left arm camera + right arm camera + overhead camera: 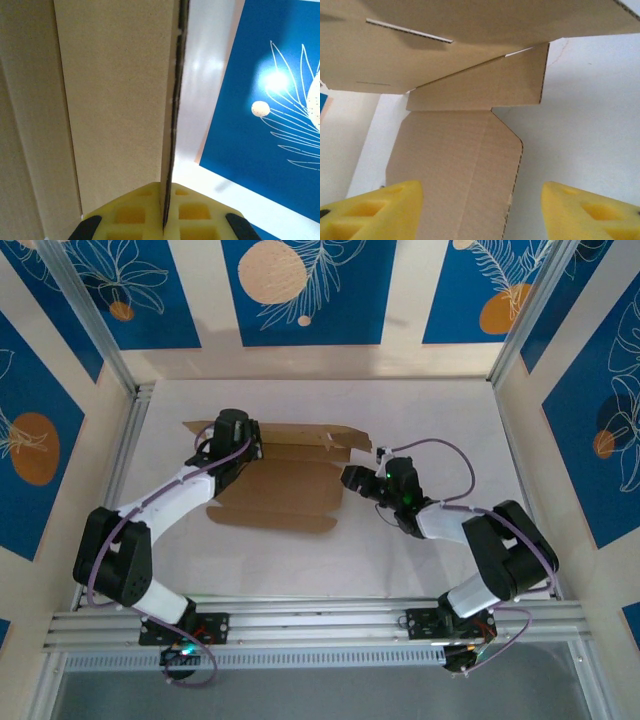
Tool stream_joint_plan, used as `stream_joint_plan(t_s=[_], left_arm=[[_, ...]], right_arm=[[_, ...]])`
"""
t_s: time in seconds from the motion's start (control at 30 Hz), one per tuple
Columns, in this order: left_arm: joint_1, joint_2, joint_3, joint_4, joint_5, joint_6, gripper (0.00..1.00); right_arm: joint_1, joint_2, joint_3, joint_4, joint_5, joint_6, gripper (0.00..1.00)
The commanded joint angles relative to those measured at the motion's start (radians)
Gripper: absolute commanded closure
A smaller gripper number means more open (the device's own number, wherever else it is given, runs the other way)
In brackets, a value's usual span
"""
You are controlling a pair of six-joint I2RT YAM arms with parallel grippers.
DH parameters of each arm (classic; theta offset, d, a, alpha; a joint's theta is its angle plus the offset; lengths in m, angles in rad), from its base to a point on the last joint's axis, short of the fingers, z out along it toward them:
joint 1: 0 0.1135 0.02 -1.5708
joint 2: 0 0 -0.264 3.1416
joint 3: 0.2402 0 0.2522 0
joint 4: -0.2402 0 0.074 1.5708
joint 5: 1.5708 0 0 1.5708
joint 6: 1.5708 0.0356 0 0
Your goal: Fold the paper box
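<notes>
The paper box (290,490) is a brown cardboard sheet lying partly folded in the middle of the white table, its far panel raised. My left gripper (243,445) is at the sheet's far left part. In the left wrist view its yellow fingers (135,215) are shut on the edge of an upright cardboard panel (115,100). My right gripper (352,478) is at the sheet's right end. Seen from the right wrist, it (482,215) stands open, and a cardboard side flap (460,170) lies between its fingers without touching either one.
Bare white table (440,420) lies right of and behind the sheet. An aluminium rail (320,620) runs along the near edge, and metal posts (95,320) stand at the corners. Walls with blue printed panels (300,290) enclose the table.
</notes>
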Motion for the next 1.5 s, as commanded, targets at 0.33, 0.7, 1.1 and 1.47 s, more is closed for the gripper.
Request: stream_joint_plan(t_s=[0.33, 0.7, 1.1, 1.47], left_arm=[[0.005, -0.072, 0.032, -0.126, -0.005, -0.069, 1.0], [0.003, -0.059, 0.043, -0.125, 0.007, -0.063, 1.0], [-0.033, -0.011, 0.051, -0.123, 0.022, -0.051, 1.0], [-0.048, 0.005, 0.055, -0.133, 0.027, -0.05, 1.0]], right_arm=[[-0.039, 0.229, 0.228, -0.041, 0.08, 0.029, 0.4], [-0.031, 0.338, 0.307, 0.039, 0.016, 0.091, 0.74], [-0.031, 0.4, 0.377, 0.111, -0.2, 0.1, 0.78], [-0.03, 0.524, 0.429, 0.252, -0.369, 0.259, 0.58]])
